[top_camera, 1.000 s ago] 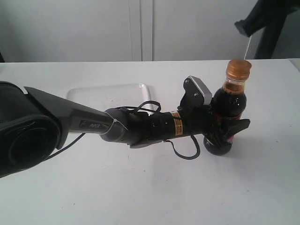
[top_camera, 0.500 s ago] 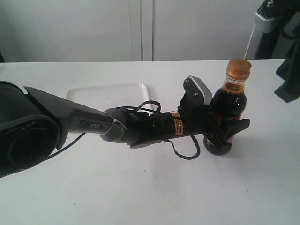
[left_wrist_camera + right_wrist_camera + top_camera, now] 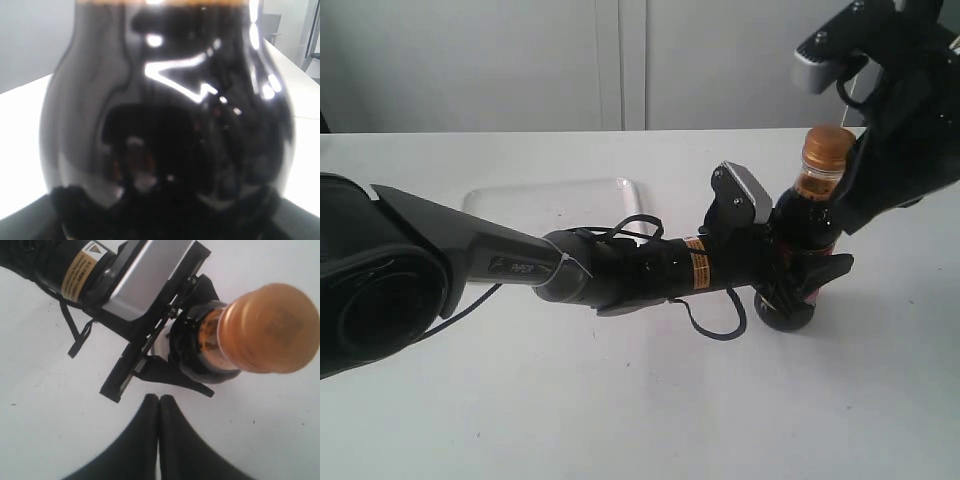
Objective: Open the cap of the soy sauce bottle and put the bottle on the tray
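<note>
The soy sauce bottle (image 3: 807, 225) stands upright on the white table, right of centre, its copper-orange cap (image 3: 829, 146) closed on top. My left gripper (image 3: 798, 282) reaches in from the left and is shut on the bottle's lower body; in the left wrist view the dark bottle (image 3: 170, 115) fills the picture. My right gripper (image 3: 855, 205) hangs just right of the bottle's neck, shut and empty. From the right wrist view the cap (image 3: 270, 327) is seen from above, with the shut right gripper (image 3: 159, 399) off to one side of it. The white tray (image 3: 555, 205) lies behind the left arm.
The left arm's black forearm (image 3: 620, 270) and loose cable (image 3: 715, 320) stretch across the table's middle. A pale wall stands behind the table's far edge.
The right arm has come down from the upper right corner to just beside the bottle's neck and cap. The left arm and the bottle have not moved.
</note>
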{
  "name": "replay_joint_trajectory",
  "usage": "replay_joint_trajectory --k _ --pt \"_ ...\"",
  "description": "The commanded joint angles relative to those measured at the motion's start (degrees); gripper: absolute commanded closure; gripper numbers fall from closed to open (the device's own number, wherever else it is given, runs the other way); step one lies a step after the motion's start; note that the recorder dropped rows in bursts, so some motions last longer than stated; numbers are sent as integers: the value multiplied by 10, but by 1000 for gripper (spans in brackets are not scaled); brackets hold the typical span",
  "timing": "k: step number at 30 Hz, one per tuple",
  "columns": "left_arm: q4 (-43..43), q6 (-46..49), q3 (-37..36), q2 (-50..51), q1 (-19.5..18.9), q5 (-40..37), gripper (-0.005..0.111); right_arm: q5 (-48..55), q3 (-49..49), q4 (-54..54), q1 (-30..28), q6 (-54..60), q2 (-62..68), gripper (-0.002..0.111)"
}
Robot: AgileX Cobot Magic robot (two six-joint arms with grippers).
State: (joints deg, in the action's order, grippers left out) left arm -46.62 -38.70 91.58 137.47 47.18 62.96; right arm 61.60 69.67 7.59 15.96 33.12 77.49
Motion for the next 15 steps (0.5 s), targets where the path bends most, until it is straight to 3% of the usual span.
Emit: replay_joint_trajectory --k 1,11,15 --pt "-16 -17 -3 -1 2 -6 107 -38 16 -14 0 -13 5 108" --pt "-17 -15 -3 -1 2 -6 107 -105 42 -47 0 -51 7 108" --pt "-17 -15 -3 -1 2 -6 107 -73 47 -45 0 -51 8 108"
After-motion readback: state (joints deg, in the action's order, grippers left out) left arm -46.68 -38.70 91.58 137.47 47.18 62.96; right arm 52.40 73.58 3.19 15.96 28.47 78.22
